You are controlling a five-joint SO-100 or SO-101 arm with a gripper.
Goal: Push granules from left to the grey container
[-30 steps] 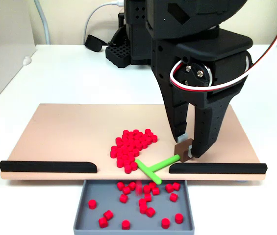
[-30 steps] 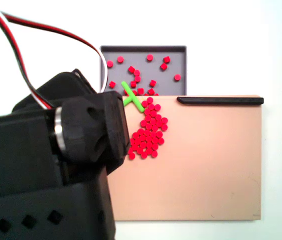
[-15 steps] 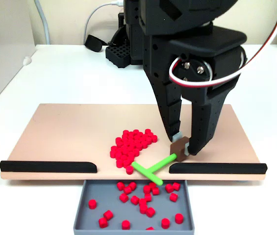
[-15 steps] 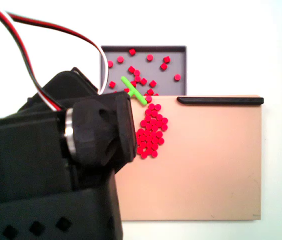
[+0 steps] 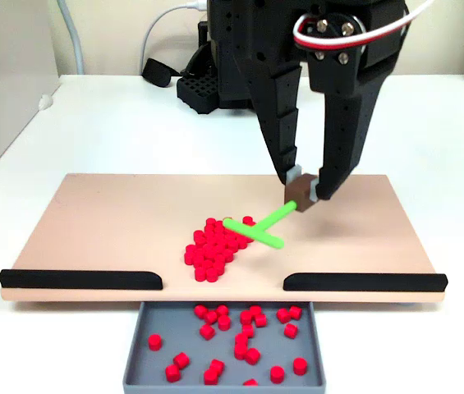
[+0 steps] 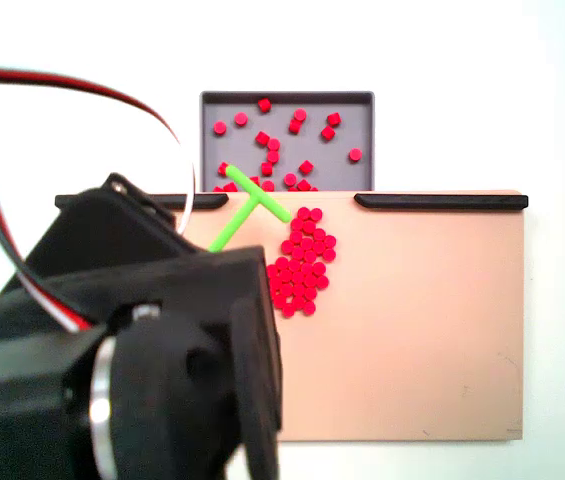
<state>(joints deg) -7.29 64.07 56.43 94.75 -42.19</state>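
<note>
Since the earlier frames the green T-shaped stick (image 5: 258,227) has risen from the board's front gap, so its crossbar now hangs above the board's front edge and the tray's rim, beside the near end of the heap of granules (image 5: 216,249). Most granules sit clustered on the tan board (image 5: 100,226), just behind the opening between the two black strips (image 5: 80,279); in the other fixed view the same cluster (image 6: 301,262) lies just below that opening. The rest are scattered loose inside the grey container (image 5: 146,361), which sits against the board's front edge under the gap, and appears at the top of the other fixed view (image 6: 362,120). The gripper (image 5: 306,190) points down over the board, its two fingers closed on a small brown block at the stick's stem end, holding the stick tilted. In the other fixed view the stick (image 6: 246,208) shows beside the arm's black body (image 6: 152,380), which covers the board's left part.
</note>
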